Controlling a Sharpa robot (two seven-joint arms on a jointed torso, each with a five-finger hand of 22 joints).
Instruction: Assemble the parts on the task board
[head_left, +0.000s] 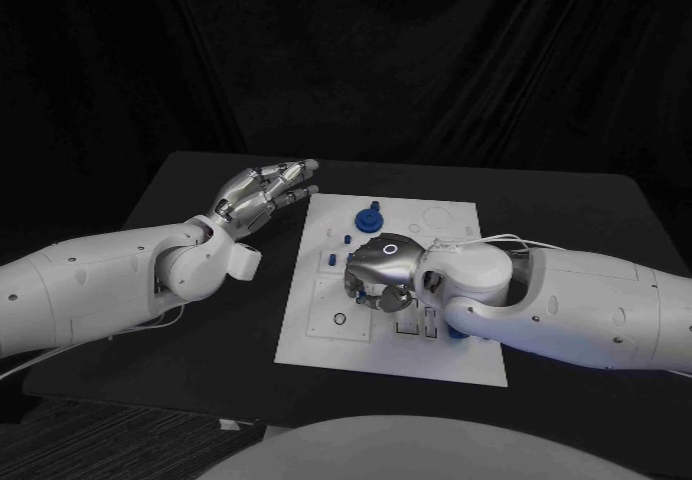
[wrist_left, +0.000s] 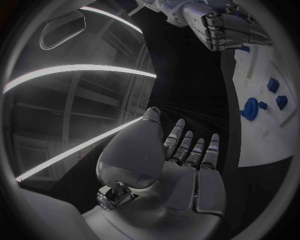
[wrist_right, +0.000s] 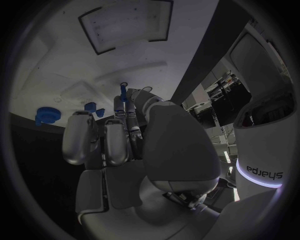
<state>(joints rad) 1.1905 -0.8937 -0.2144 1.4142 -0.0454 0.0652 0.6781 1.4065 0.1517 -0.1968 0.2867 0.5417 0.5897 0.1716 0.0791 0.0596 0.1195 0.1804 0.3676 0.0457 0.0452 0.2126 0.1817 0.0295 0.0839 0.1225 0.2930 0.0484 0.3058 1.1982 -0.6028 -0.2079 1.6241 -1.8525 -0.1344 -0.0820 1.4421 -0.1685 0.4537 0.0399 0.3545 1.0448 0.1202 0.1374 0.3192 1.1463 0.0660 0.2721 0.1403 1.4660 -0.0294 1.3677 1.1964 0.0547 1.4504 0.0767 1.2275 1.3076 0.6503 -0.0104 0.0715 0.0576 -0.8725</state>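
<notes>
Right robot hand (wrist_right: 119, 135) pinching slim blue part (wrist_right: 123, 92), head cam hides it, left robot hand (head_left: 263, 195) spread, empty

Right hand (head_left: 381, 278) curls over the task board (head_left: 325, 340); left hand (head_left: 265, 195) hovers beside it.

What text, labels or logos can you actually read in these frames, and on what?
"sharpa": seen upside down on a white robot body part in the right wrist view.
Task board: faint printed outlines and marks, too small to read.
Left hand, right hand: no legible marking.
</notes>
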